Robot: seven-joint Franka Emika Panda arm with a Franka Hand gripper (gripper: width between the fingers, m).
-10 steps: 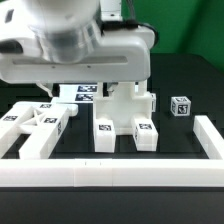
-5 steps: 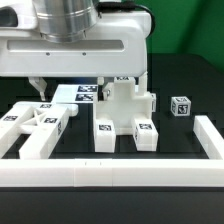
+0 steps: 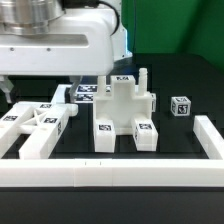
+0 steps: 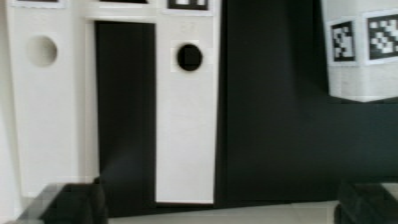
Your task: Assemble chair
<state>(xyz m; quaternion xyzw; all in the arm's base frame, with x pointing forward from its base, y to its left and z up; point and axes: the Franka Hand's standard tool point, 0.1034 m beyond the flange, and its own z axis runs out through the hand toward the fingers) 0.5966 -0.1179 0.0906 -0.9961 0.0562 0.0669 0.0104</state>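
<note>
The chair lies in loose white parts. A chunky joined block point(image 3: 125, 110) with tags stands mid-table, and a small tagged piece point(image 3: 180, 106) sits at the exterior view's right. A flat frame part point(image 3: 35, 125) with crossed bars lies at the left. My gripper point(image 3: 42, 88) hangs above that frame, open and holding nothing. In the wrist view the gripper point(image 4: 222, 205) shows two dark fingertips point(image 4: 71, 205) wide apart. Beneath them lie a long white bar point(image 4: 187, 110) with an oval hole and a second holed bar point(image 4: 45, 100). A tagged part point(image 4: 365, 50) lies off to one side.
The marker board point(image 3: 88, 93) lies flat behind the parts, partly under the arm. A long low white border rail point(image 3: 110, 175) runs along the front and turns up the exterior view's right side point(image 3: 207, 140). The table surface is black.
The arm has slid toward the exterior view's left, from above the marker board and block to above the frame part. The jaws stay wide. No part has moved.
</note>
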